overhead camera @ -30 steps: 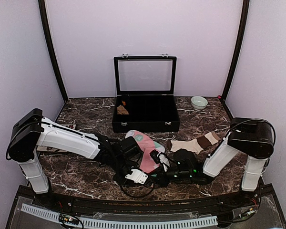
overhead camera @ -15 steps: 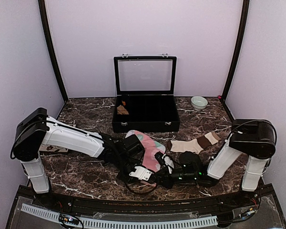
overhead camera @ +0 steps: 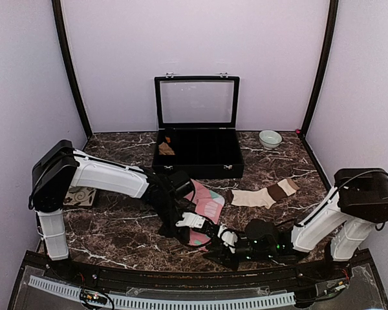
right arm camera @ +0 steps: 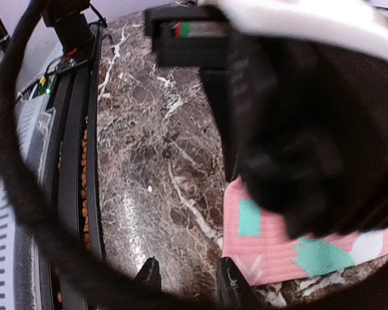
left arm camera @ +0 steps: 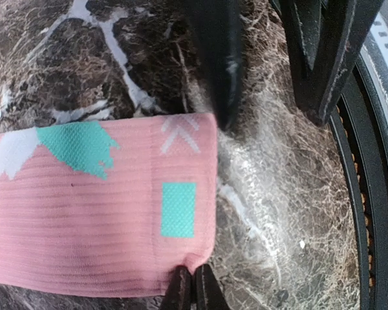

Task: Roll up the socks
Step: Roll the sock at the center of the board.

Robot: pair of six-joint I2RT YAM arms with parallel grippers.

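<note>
The pink sock [overhead camera: 209, 205] with mint and white patches lies flat on the marble near the table's front. My left gripper [left arm camera: 193, 289] is shut, pinching the near corner of the pink sock's [left arm camera: 110, 219] end. My left gripper [overhead camera: 193, 222] sits over that end in the top view. My right gripper [right arm camera: 189, 281] stands open just off the sock's [right arm camera: 271, 248] edge, with only bare marble between its fingers. Seen from above, my right gripper [overhead camera: 227, 240] lies low by the front edge. The cream-beige sock [overhead camera: 265, 195] with brown bands lies flat to the right, untouched.
An open black case [overhead camera: 197, 169] with a clear lid stands at the back, a small tan bundle [overhead camera: 166, 148] in its left compartment. A pale bowl [overhead camera: 269, 138] sits at back right. A patterned card [overhead camera: 77, 197] lies under the left arm. The table's black front rail [left arm camera: 365, 194] runs close by.
My left gripper has shut on the pink sock's corner. My right gripper has opened, let go of the sock and backed off toward the front edge.
</note>
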